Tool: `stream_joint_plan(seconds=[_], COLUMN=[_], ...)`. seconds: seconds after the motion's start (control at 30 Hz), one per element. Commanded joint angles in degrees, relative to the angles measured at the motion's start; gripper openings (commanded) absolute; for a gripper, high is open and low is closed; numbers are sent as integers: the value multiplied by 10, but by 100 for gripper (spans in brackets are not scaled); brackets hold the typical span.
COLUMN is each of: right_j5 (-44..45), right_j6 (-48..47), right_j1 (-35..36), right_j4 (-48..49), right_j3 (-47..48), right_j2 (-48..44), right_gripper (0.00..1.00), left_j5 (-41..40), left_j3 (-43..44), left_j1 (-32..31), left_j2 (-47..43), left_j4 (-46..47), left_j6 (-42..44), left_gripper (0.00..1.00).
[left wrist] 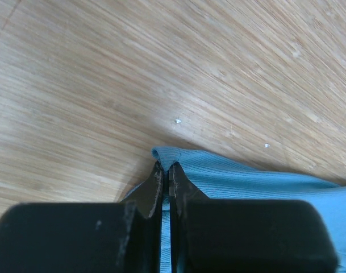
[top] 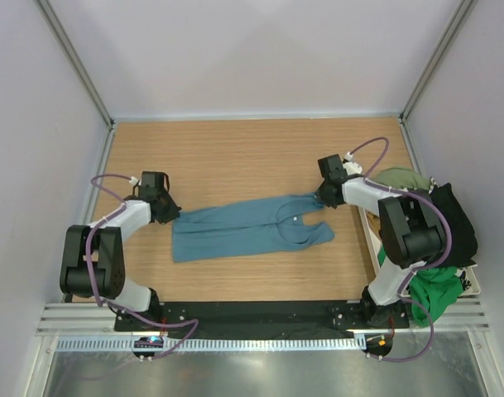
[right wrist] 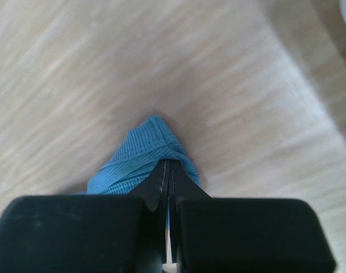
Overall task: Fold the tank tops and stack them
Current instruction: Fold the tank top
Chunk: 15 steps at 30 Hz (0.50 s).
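— Where, the teal tank top (top: 247, 230)?

— Flat on the wooden desk (top: 235, 149), across the middle of the top view. Stretched long from left to right, wide hem end toward the left, straps and scooped neck toward the right. Small pale label showing near the neck.

— Held anywhere?

— Pinched at both ends. Left hand (top: 165, 207) at centre left of the frame, closed on the upper left corner of the cloth. Seen from the left wrist: dark fingers pressed together, a small rounded fold of ribbed teal poking out just past the tips, the rest trailing off to the lower right over the wood grain.

— And the other end?

— Right hand (top: 326, 197) just right of centre, clamped tight on a strap. Seen from the right wrist: a bunched hump of teal knit caught between the closed fingers, bare desk all around it.

— Beyond that?

— More tops heaped at the right edge of the frame, beside the right arm. Olive tank top (top: 400, 178) uppermost, black tank top (top: 457, 219) below it, green tank top (top: 434, 294) lowest, spilling over the rim of a white tray (top: 474, 281). Near the teal one, not touching it.
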Motion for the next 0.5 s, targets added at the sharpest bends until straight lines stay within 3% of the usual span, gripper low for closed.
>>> stream_joint_plan(seconds=[0.0,0.17,0.3,0.47], right_j5=[-59,-73,-89,-116], right_j6=[-22,-40,-49,-55], right_j1=[-34,-60,-66,-70], right_j4=[-37,-80,-134,-149], right_j3=[60,211,350,495], right_j2=[71,165,253,353], right_gripper=[1,1,1,1], left_j5=[3,15,75,92], left_j3=[-15,-53,-102,-188], left_j1=[5,5,3,-11], left_j2=[-34,-64,-97,-185], left_j4=[9,20,57,80], left_j6=[-17,-32,-63,-104], left_gripper=[0,0,0,0])
